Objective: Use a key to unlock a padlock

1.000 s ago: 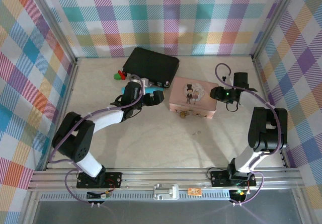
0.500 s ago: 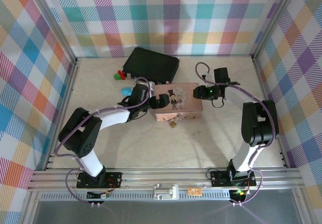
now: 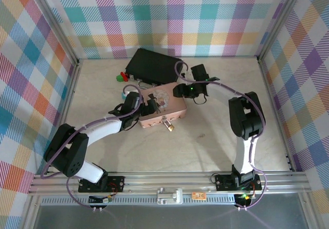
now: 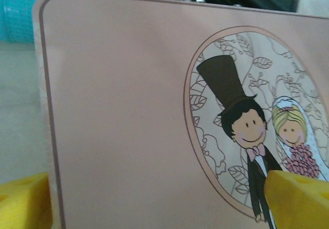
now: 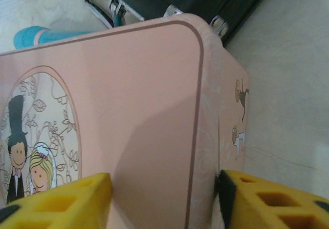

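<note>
The pink tin lies tilted in the middle of the table. The tiny brass padlock hangs at its near side. I cannot make out the key. My left gripper hovers open over the lid's left part; its yellow fingers stand wide apart above the lid. My right gripper is open at the tin's far right corner. One of its fingers touches the tin's side wall and the other is over the lid.
A black case lies just behind the tin, its metal latches close to the tin's far edge. Small red and green pieces and a teal object sit to the left. Checked walls enclose the table.
The pink tin has slid left and turned, its padlock side swinging slightly to the right. Both grippers travelled left with it, the right one staying at its right corner.
</note>
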{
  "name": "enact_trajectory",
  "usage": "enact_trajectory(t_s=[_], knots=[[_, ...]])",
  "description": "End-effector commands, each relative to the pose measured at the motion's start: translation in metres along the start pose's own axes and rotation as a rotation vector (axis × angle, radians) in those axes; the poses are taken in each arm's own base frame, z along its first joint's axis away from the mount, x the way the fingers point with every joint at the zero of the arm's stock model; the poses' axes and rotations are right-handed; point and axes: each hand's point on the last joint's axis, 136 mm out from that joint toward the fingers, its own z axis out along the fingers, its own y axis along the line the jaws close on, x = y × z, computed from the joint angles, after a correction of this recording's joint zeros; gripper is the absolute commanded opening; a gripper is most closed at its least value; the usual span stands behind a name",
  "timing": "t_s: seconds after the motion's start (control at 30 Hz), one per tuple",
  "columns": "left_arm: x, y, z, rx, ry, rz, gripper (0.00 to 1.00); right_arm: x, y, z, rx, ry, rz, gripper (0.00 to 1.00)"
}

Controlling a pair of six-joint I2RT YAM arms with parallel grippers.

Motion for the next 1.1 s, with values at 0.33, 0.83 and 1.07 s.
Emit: enact_trajectory(t_s=[0.33,0.83,1.07], knots=[[-0.059,0.012,-0.083,-0.021,-0.19,0.037,1.0,0.042,-0.026,-0.104,0.406,0.034,0.057,0.8],[-0.033,-0.055,-0.094,0.33,-0.098,0.005,1.0,0.206,-0.042,-0.105,0.459,0.332,0.211,0.44],[-0.032,-0.06,-0.092,0.342,-0.095,0.007,1.0,0.186,-0.043,-0.075,0.4,0.271,0.127,0.42]])
